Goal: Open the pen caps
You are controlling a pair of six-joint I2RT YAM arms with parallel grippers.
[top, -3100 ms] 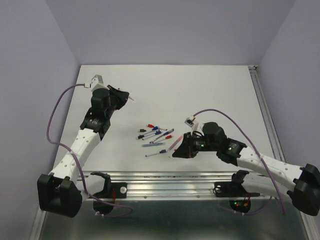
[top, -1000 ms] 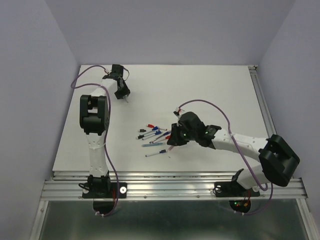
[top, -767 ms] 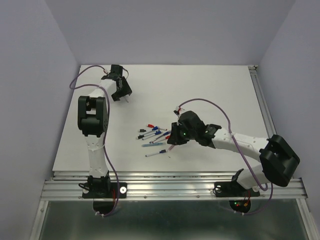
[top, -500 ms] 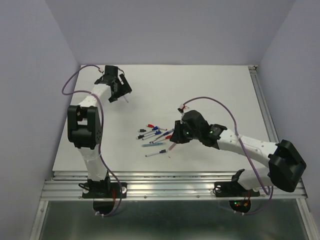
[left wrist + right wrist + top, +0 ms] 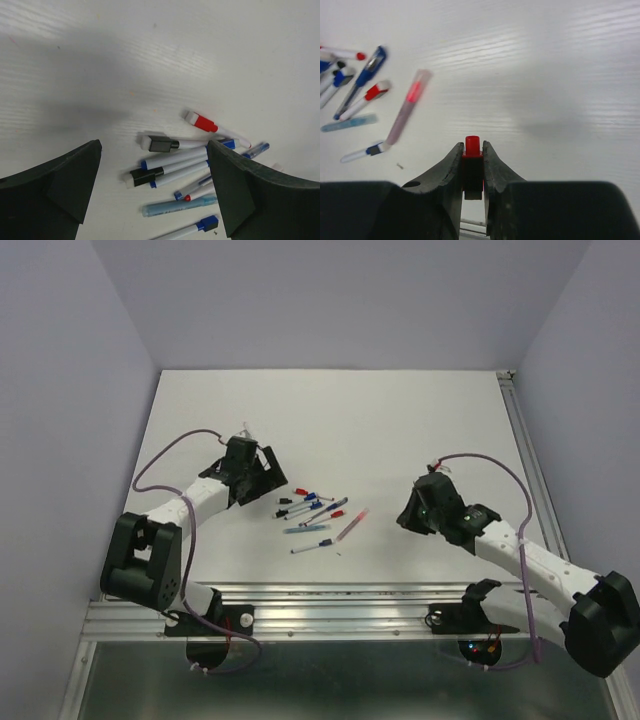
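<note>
Pen cap [image 5: 472, 144], red, pinched in right gripper [image 5: 472, 150]; left gripper [image 5: 154, 149] gapes over white table [image 5: 400, 420], lilac walls [image 5: 330, 300].

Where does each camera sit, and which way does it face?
Top external: above and behind the bases, facing down on the table; both arms show.
Left wrist: on the left arm, facing down on the pens; the open left end effector frames them.
Right wrist: on the right arm, facing the table; the right end effector grips a red cap.
All share the pens.
</note>
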